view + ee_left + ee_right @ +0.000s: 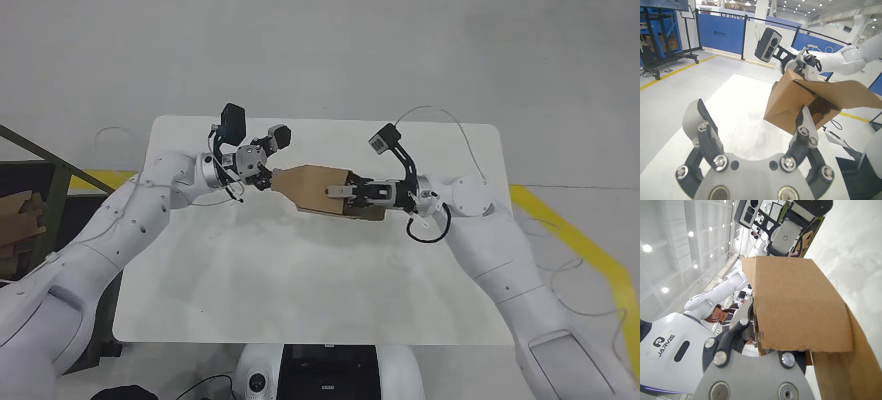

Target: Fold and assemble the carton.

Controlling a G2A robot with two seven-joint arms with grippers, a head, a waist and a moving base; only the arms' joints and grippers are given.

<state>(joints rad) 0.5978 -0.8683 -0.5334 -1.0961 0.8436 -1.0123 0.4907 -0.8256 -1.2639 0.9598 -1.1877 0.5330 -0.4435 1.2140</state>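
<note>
The carton (315, 186) is being held above the counter (300, 290) at the centre of the top view. Its body is already opened, but the end flaps are judged as not yet folded shut. One end is being clamped by the right gripper's (345, 190) jaws. The left gripper's (751, 108) jaws are being held wide apart on nothing, with one finger (804, 117) at the open end. A loose flap (848, 94) is being shown at the right of the left wrist view, less plainly from the top.

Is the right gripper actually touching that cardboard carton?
Touching. Right wrist view shows the right gripper shut on the carton, a finger pressed against its wall.
</note>
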